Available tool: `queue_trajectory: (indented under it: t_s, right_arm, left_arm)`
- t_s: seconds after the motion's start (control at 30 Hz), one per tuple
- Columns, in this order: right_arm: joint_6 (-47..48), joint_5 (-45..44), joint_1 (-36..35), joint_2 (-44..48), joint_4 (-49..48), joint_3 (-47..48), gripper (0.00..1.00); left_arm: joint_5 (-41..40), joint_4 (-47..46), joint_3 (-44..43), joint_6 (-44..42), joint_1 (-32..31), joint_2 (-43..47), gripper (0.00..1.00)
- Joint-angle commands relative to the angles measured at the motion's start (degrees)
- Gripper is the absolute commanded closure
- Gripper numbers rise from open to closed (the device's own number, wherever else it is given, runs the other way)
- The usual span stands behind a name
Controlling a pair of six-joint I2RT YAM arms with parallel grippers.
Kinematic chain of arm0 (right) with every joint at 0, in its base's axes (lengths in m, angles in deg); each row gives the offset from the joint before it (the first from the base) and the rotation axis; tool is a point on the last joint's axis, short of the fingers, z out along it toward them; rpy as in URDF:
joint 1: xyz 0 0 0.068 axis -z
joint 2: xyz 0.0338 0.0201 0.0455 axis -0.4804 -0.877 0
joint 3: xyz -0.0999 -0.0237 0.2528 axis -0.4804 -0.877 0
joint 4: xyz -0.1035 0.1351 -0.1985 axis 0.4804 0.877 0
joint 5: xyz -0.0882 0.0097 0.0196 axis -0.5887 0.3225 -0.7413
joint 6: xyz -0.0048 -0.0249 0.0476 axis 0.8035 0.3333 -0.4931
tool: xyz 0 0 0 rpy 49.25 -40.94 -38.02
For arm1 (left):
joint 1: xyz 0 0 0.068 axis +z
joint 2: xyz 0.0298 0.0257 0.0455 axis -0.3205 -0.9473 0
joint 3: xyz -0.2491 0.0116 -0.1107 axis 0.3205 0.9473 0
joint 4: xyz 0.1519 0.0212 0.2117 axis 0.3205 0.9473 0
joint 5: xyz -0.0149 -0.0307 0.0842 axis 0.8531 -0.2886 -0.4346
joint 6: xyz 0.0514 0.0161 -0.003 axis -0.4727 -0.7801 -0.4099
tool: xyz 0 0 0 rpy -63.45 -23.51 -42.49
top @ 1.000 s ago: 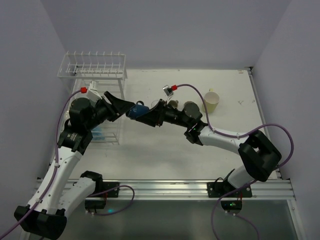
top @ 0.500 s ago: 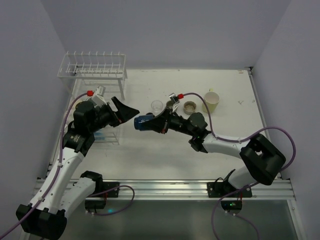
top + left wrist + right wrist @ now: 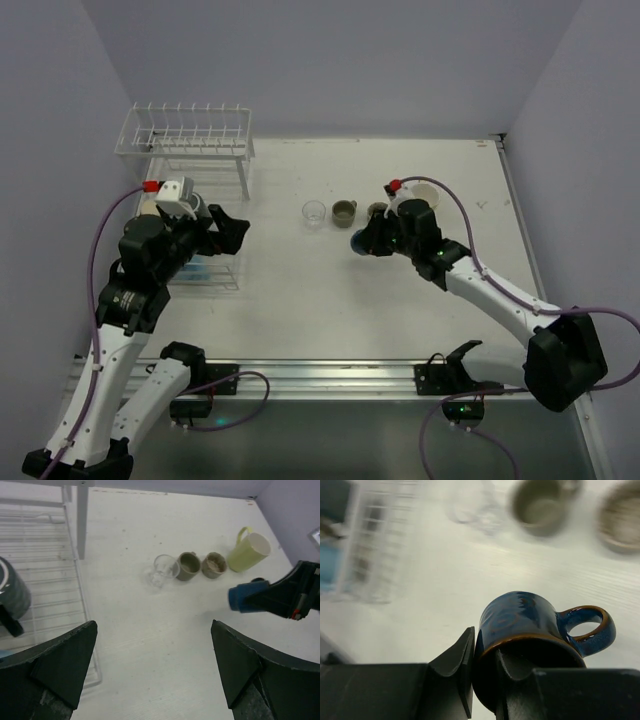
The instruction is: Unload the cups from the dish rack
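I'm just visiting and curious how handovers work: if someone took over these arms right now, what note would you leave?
Left gripper: jaws open, empty, by the dish rack.
Right gripper: jaws shut on the rim of the dark blue mug, near the unloaded cups.
Done: clear glass, olive mug, tan cup and yellow-green mug stand in a row on the table.
Left: set the blue mug down; a dark grey mug sits on the rack's lower tray; more may be hidden.
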Motion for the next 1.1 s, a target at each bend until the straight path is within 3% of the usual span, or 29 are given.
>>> queue_trajectory:
  t_s: [0.0, 0.23, 0.47, 0.67, 0.8, 1.07]
  right_arm:
    - [6.47, -9.94, 5.7, -0.47, 16.5, 2.92, 1.0]
    - [10.61, -18.83, 9.67, -11.2, 22.14, 8.9, 1.0]
    - [12.19, -25.33, 11.6, -19.2, 24.51, 14.7, 1.0]
    - [12.37, -24.28, 14.5, -22.11, 24.69, 16.03, 0.96]
    - [12.1, -23.49, 16.34, -22.81, 24.6, 15.76, 0.89]
    - [11.76, -21.21, 16.88, -20.97, 23.37, 14.18, 0.6]
  left_arm:
    - [-8.99, 4.05, 2.25, -6.31, -0.52, 1.22, 0.0]
    - [-24.8, 2.91, 7.08, -1.57, -0.53, 5.44, 0.0]
    - [-29.3, 1.32, 10.78, -1.03, -0.79, 6.85, 0.0]
    - [-34.05, 1.06, 10.87, -1.38, -2.19, 5.89, 0.0]
    - [-36.51, 1.32, 10.87, -1.03, -2.46, 5.89, 0.0]
    - [-41.26, 4.57, 10.52, 2.3, -2.46, 5.8, 0.0]
